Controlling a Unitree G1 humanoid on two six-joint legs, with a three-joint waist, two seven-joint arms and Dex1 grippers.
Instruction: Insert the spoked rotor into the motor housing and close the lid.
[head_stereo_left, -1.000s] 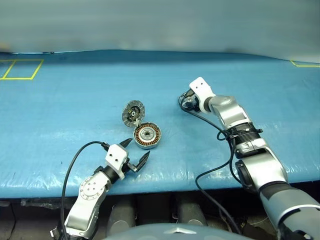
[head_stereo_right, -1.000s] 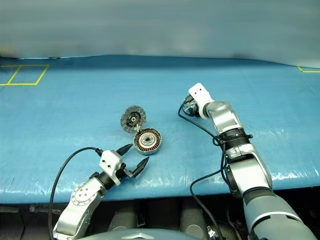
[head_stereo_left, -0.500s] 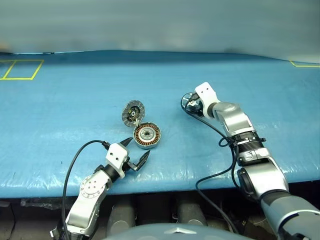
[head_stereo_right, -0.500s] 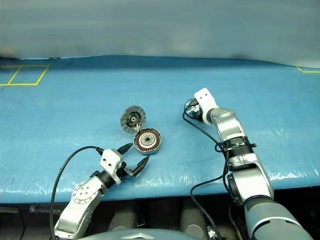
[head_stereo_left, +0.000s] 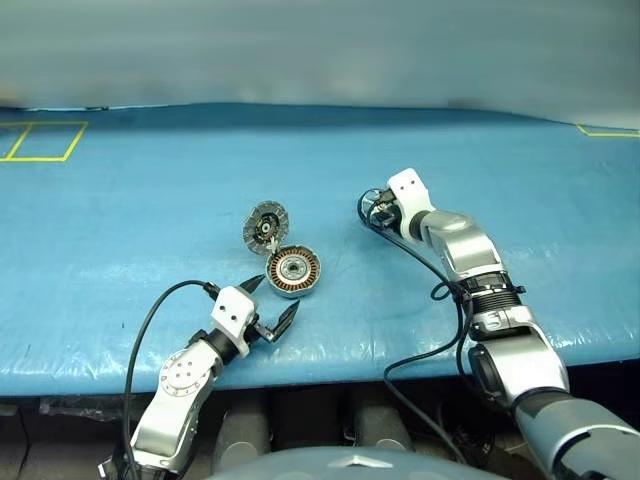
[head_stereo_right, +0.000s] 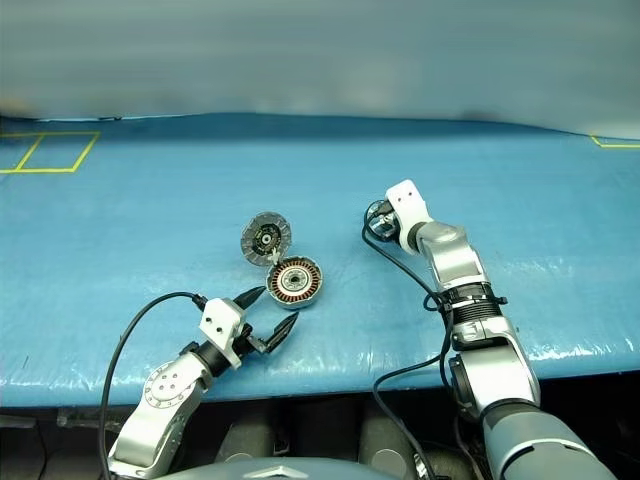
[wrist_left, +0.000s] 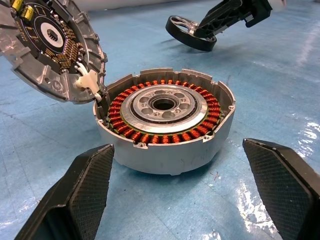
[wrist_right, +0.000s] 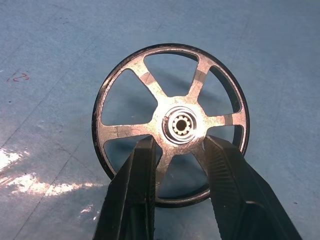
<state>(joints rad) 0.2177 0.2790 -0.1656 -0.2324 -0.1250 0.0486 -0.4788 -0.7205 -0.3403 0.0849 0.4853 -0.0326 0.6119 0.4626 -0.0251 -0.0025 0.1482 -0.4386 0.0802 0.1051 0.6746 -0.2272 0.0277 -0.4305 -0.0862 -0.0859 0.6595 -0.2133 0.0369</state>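
Right wrist view: the right gripper is closing on the spoked rotor at its hub; the left gripper gapes wide just before the motor housing.

place: lab test bench | evidence: blue sheet-covered table, yellow tape squares

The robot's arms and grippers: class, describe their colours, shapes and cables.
Both arms are silver-grey metal with rounded joint housings. The left gripper and right gripper each have a white wrist block and two tapering black fingers with textured pads. A loose black cable loops along each arm.
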